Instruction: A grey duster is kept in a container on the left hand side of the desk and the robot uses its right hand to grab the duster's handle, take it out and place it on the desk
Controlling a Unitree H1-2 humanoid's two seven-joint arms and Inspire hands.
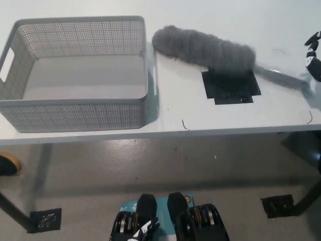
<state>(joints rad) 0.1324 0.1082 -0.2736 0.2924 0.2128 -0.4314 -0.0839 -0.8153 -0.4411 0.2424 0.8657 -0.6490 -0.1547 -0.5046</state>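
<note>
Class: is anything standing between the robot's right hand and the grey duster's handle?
Nothing visible does. The duster lies on the desk, right of the basket; its handle points toward the right hand at the picture's right edge, only bare desk between.
</note>
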